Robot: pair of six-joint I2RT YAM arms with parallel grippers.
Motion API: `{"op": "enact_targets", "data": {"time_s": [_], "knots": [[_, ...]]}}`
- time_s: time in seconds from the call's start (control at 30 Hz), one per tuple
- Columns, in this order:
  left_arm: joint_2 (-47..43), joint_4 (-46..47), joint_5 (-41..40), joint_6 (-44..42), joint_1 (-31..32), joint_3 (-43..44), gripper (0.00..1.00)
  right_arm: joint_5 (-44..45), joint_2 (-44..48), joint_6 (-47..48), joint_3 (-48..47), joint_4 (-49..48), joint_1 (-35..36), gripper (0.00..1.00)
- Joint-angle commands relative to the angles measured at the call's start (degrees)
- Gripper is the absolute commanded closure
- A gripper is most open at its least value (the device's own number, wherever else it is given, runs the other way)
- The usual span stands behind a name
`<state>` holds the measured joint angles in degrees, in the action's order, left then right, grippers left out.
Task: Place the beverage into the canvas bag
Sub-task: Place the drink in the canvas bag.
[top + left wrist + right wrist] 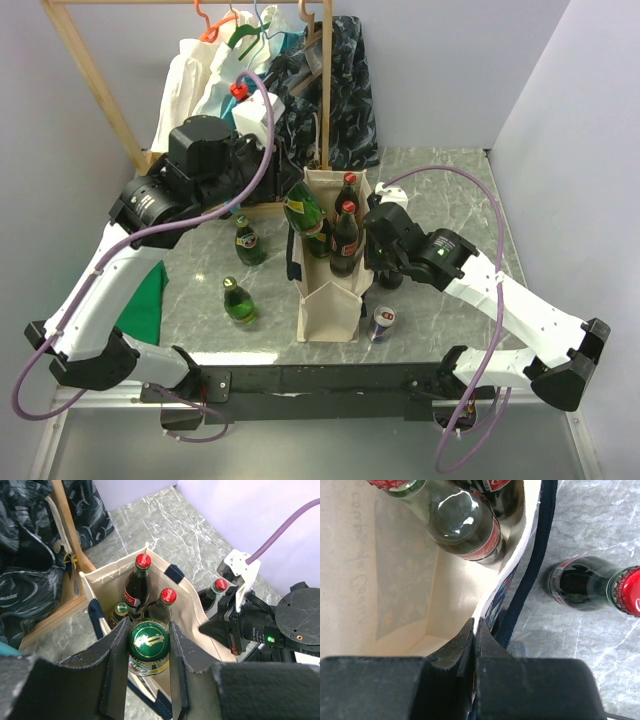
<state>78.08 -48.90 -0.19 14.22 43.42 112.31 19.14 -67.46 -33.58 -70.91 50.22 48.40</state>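
The canvas bag [330, 300] stands open at the table's middle, cream with navy trim. Two red-capped dark bottles [141, 582] and a small green-capped one [120, 611] stand inside it. My left gripper [148, 628] is shut on a green glass bottle [148, 647], the beverage, gripping it near its neck. That bottle [306, 215] hangs tilted over the bag's left rim, base pointing down into the opening. My right gripper [476, 626] is shut on the bag's right rim [492, 592], pinching the fabric edge. In the top view the right gripper [372, 236] sits against the bag's right side.
Two green bottles [248, 241] [238, 301] stand left of the bag. A can [382, 323] stands by its front right corner, and a red-capped dark bottle [590, 582] just outside the right wall. A green cloth [148, 300] lies far left. A wooden rack [325, 90] with hung fabrics stands behind.
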Motion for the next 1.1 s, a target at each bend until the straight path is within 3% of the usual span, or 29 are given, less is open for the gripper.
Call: {"op": "enact_targets", "data": {"time_s": [0.0,0.6,0.83,1.07], "knots": [[-0.7,12.3,2.6,0.3,0.0,2.6,0.99,1.3,-0.2,0.0,0.2,-1.0,0.3,1.0],[-2.9,16.9,2.6,4.1,1.0,-12.6,0.99,1.4,-0.7,0.3,0.1,-0.8,0.3,1.0],[-3.6,20.0,0.3,5.4,1.4,-17.4,0.99,1.4,-1.1,0.6,-0.4,-0.6,0.3,1.0],[-3.5,20.9,-7.6,5.6,2.2,-19.0,0.99,1.5,-0.7,0.3,-0.1,-0.5,0.3,1.0]]}}
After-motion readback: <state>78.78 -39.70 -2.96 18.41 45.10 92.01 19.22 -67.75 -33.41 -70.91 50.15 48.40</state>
